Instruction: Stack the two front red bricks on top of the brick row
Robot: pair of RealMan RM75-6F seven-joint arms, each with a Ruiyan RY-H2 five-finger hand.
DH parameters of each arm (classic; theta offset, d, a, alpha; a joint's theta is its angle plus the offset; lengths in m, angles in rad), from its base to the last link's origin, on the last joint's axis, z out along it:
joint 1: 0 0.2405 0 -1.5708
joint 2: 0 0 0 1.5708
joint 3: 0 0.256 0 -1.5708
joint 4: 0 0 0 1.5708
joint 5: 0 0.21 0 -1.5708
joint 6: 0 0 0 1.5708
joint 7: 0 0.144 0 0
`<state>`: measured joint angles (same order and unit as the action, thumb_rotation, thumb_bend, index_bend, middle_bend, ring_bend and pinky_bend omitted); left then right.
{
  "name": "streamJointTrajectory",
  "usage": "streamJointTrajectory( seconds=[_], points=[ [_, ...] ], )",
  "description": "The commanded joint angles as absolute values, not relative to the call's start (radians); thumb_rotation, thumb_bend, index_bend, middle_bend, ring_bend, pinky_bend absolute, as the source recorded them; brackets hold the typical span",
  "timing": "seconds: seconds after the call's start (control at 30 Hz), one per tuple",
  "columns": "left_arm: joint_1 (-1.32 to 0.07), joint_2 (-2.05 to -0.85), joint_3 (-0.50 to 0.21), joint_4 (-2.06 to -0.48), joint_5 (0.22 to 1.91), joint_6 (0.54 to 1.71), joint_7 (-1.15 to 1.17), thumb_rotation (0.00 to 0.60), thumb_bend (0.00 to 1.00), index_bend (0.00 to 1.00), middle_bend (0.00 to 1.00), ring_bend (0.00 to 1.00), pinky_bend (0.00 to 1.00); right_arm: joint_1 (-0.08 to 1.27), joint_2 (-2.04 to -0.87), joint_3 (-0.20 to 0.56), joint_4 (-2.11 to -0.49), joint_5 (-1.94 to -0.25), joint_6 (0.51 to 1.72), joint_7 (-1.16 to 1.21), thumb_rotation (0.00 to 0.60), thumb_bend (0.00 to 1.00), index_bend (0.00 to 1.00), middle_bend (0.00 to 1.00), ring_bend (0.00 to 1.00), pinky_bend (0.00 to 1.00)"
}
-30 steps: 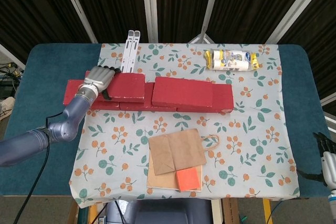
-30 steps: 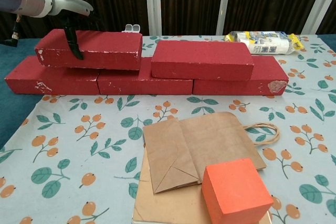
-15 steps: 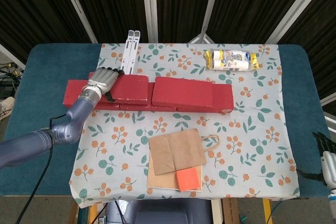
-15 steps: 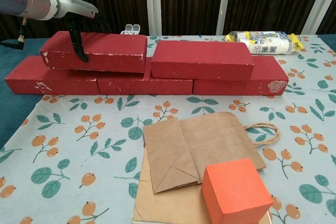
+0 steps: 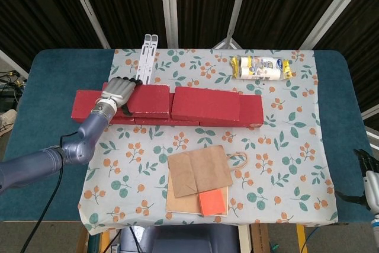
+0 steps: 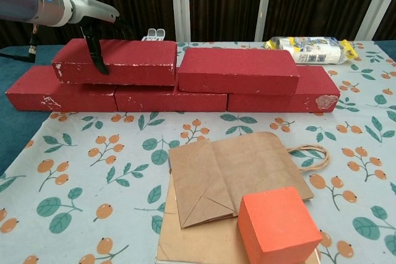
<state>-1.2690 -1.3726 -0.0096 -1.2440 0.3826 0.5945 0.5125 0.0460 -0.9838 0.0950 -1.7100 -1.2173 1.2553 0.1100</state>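
Two red bricks lie on top of the brick row (image 6: pixel 170 100). My left hand (image 5: pixel 118 92) grips the left end of the upper left brick (image 5: pixel 151 99) (image 6: pixel 124 61), with its thumb (image 6: pixel 95 54) on the front face and the other fingers over the top. This brick's right end is just short of the upper right brick (image 5: pixel 206 105) (image 6: pixel 238 70). The row's left brick (image 5: pixel 83 105) sticks out past my hand. My right hand (image 5: pixel 368 179) hangs at the table's lower right edge, fingers apart, holding nothing. It does not show in the chest view.
A brown paper bag (image 5: pixel 198 172) (image 6: pixel 238 174) lies in front of the row on a tan board, with an orange cube (image 5: pixel 212 202) (image 6: pixel 278 224) on it. A white folding stand (image 5: pixel 147 57) and a packet of rolls (image 5: pixel 263 67) lie behind the row.
My left hand has slid the upper left brick to the right along the row, narrowing the gap to the upper right brick. The right hand has stayed put.
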Motion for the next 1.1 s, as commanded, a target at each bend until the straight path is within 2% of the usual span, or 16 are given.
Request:
streamJointTrajectory(
  seconds=[0.03, 1.1],
  points=[
    [-1.272, -1.379, -0.008, -1.241, 0.381, 0.597, 0.512, 0.6, 0.03, 0.23, 0.17, 0.16, 0.21, 0.045, -0.982, 0.094, -1.708, -1.219, 1.256, 0.115, 0.6, 0.06, 0.0, 0.0, 0.0, 0.0],
    [-1.29, -1.417, 0.007, -1.219, 0.352, 0.614, 0.527, 0.6, 0.03, 0.22, 0.17, 0.16, 0.21, 0.051, -0.969, 0.093, -1.709, -1.21, 1.246, 0.139, 0.6, 0.06, 0.0, 0.0, 0.0, 0.0]
  ],
)
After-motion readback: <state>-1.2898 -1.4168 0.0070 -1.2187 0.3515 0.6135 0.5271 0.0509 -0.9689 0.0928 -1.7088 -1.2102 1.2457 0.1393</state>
